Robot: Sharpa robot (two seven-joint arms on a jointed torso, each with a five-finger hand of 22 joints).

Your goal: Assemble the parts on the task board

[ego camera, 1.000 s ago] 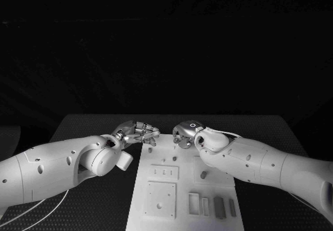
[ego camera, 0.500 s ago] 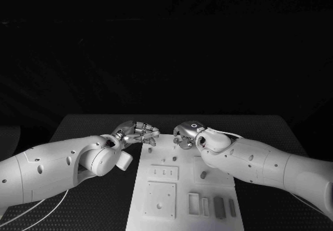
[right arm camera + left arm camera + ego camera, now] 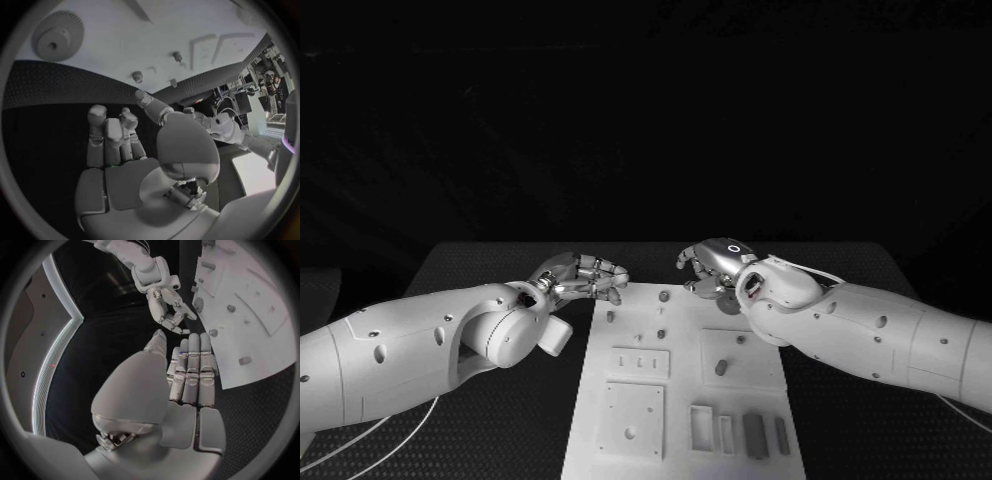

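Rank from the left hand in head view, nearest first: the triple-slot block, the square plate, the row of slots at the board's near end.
From the left hand:
1. Triple-slot block, mid-board, left side.
2. Square plate, just behind it toward the robot.
3. Slot row, near end, right side.

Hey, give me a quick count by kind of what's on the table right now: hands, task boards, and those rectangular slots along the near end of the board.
Hands: 2, the left hand and the right hand
Task board: 1
Rectangular slots in the near row, as the head view shows them: 2
Total: 5
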